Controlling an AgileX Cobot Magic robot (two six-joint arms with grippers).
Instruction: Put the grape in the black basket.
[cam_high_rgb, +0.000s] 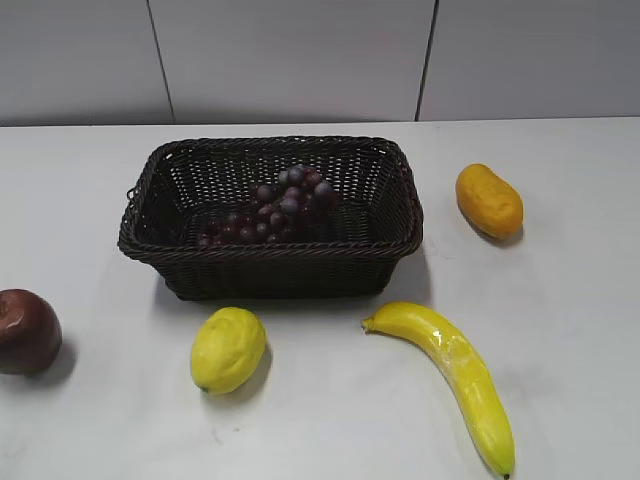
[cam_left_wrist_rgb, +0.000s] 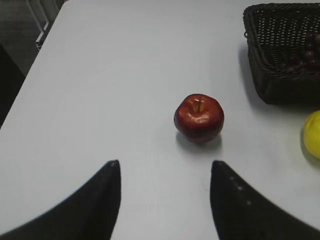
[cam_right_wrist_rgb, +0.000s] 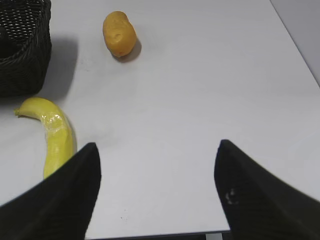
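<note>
The grape, a bunch of dark purple-red berries, lies inside the black basket at the table's back middle. In the left wrist view the basket is at the upper right with part of the grape showing inside. In the right wrist view only a corner of the basket shows. My left gripper is open and empty above the table near the apple. My right gripper is open and empty over the table's front right. Neither gripper shows in the exterior view.
A dark red apple sits at the front left. A lemon and a banana lie in front of the basket. An orange-yellow fruit lies right of it.
</note>
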